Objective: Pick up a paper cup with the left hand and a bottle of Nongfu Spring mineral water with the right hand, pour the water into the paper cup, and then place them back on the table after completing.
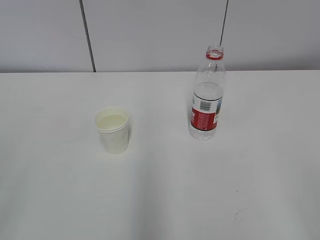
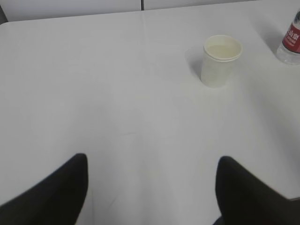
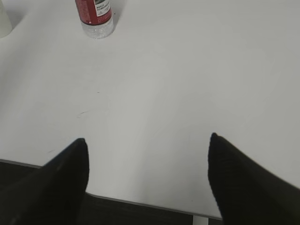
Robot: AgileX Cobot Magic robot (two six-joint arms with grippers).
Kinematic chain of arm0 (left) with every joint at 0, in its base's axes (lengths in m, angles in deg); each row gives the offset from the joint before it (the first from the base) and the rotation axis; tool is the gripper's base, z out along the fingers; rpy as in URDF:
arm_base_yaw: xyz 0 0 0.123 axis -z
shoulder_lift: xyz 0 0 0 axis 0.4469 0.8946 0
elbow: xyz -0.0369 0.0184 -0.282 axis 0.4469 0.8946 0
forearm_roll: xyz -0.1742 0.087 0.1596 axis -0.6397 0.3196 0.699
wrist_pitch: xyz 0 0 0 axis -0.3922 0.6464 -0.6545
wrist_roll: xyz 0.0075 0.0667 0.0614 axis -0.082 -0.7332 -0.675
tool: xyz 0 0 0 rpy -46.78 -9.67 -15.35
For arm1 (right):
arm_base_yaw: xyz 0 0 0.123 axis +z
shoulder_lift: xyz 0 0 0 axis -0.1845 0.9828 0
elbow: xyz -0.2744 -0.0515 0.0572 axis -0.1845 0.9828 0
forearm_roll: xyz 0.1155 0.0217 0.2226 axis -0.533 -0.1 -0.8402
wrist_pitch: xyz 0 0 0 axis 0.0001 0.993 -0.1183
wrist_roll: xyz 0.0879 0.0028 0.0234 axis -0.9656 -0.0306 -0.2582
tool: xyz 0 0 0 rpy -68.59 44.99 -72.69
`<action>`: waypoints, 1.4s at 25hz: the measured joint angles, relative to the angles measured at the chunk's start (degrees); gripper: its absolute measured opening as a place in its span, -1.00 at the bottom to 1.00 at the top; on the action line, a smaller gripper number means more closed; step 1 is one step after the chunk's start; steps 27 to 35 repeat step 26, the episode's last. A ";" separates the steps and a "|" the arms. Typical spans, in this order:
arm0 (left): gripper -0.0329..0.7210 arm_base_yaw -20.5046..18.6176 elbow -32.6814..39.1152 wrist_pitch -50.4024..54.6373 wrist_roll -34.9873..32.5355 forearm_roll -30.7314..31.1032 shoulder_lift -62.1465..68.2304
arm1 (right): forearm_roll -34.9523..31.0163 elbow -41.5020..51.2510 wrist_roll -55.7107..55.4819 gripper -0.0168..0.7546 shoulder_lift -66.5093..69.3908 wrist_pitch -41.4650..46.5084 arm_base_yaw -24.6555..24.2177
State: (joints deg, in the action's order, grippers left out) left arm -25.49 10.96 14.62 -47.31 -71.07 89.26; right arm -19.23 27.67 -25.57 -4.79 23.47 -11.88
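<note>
A white paper cup (image 1: 114,129) stands upright on the white table (image 1: 60,175), left of centre, with pale liquid inside. A clear water bottle (image 1: 206,100) with a red label and red neck ring stands uncapped to its right, part full. Neither arm shows in the exterior view. In the left wrist view my left gripper (image 2: 152,161) is open and empty, well short of the cup (image 2: 220,60); the bottle's base (image 2: 291,44) shows at the right edge. My right gripper (image 3: 147,140) is open and empty near the table's front edge, far from the bottle (image 3: 96,16).
A small dark scuff mark (image 1: 239,214) lies on the table at the front right. The table's front edge (image 3: 140,202) shows below my right gripper. A grey panelled wall (image 1: 150,30) stands behind the table.
</note>
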 joint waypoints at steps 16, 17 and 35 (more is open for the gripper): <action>0.45 0.00 0.00 0.00 0.00 -0.38 0.00 | 0.00 0.00 -0.70 0.56 0.00 0.00 0.00; 0.45 0.00 0.00 0.00 0.00 -0.38 0.00 | 0.00 0.00 -0.70 0.56 0.00 0.00 0.00; 0.43 0.00 0.00 0.00 0.00 -0.43 0.00 | 0.00 0.00 -0.83 0.56 0.00 0.00 0.00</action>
